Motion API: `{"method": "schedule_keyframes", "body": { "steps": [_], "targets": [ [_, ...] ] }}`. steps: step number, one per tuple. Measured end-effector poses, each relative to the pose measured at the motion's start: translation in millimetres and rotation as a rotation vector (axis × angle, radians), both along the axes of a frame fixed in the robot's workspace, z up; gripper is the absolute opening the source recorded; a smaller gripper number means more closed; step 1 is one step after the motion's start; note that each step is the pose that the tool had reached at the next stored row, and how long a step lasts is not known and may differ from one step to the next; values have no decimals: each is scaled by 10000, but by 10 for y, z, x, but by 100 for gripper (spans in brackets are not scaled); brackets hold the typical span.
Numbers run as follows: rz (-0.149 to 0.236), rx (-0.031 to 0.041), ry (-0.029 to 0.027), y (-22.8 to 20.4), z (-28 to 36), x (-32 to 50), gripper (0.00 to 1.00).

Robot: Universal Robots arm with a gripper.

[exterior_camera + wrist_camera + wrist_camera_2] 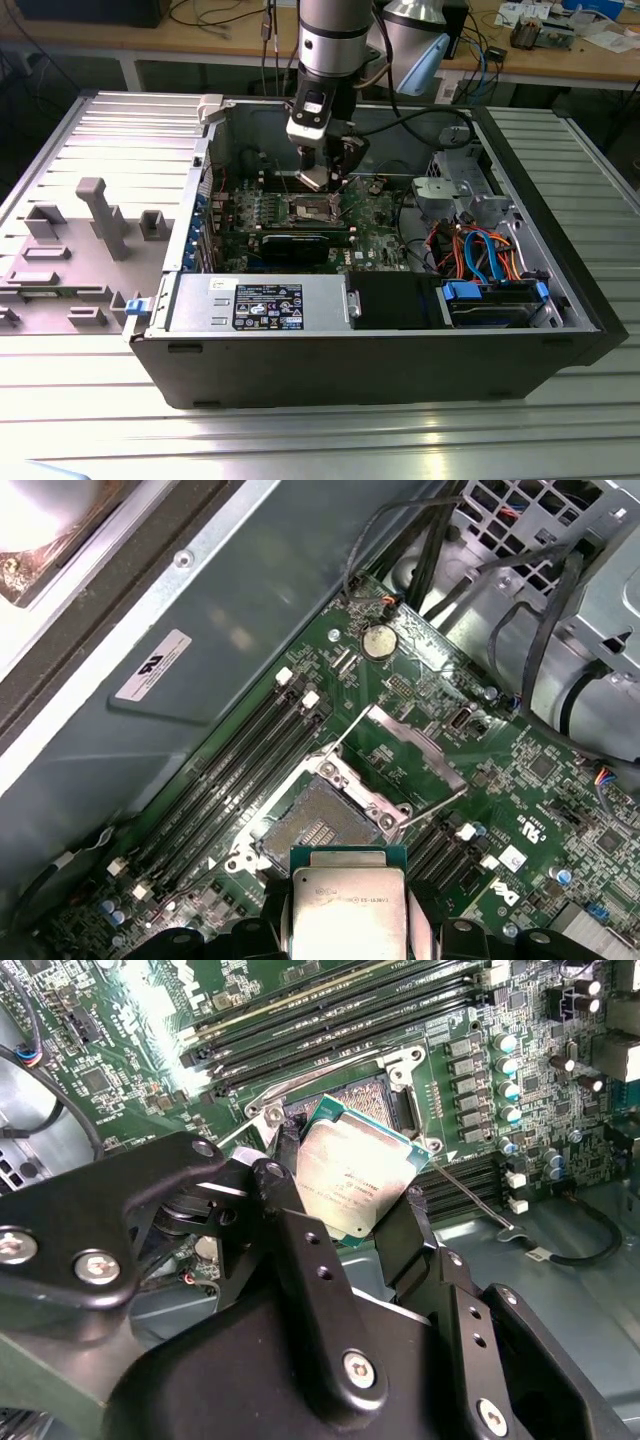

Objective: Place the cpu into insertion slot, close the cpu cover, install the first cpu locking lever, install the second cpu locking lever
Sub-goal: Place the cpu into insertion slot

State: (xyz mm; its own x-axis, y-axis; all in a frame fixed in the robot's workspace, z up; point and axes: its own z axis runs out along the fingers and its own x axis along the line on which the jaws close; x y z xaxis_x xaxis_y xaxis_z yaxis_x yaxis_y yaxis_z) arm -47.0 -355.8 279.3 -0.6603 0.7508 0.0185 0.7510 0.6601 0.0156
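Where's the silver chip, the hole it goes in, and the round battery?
cpu (pixel 347 910): first wrist view, middle of its metal top.
insertion slot (pixel 313 825): first wrist view, its dark centre.
round battery (pixel 378 640): first wrist view, its flat face.

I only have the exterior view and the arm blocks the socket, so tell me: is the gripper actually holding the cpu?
Observer: Yes. In the second wrist view the gripper is shut on the cpu, gripping it by two opposite edges.
Operator: Is it seated in the slot?
Observer: No. In the first wrist view the insertion slot lies bare, with its dark centre uncovered.
Operator: And the cover?
Observer: The cpu cover stands flipped open beside the slot.
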Motion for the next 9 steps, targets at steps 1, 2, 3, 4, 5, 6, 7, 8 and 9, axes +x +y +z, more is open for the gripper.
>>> {"method": "schedule_keyframes", "body": {
  "steps": [1, 2, 3, 4, 5, 6, 7, 8, 9],
  "targets": [
    [-66, 0, 0, 0, 0, 0, 55],
    [-104, 1, -1, 0, 0, 0, 55],
    [-131, 0, 0, 0, 0, 0, 55],
    [-168, 0, 0, 0, 0, 0, 55],
    [-194, 1, 0, 0, 0, 0, 55],
    [-232, 0, 0, 0, 0, 0, 55],
    [-276, 0, 0, 0, 0, 0, 55],
    [-301, 0, 0, 0, 0, 0, 55],
    [-340, 0, 0, 0, -1, 0, 55]
  ]
}}
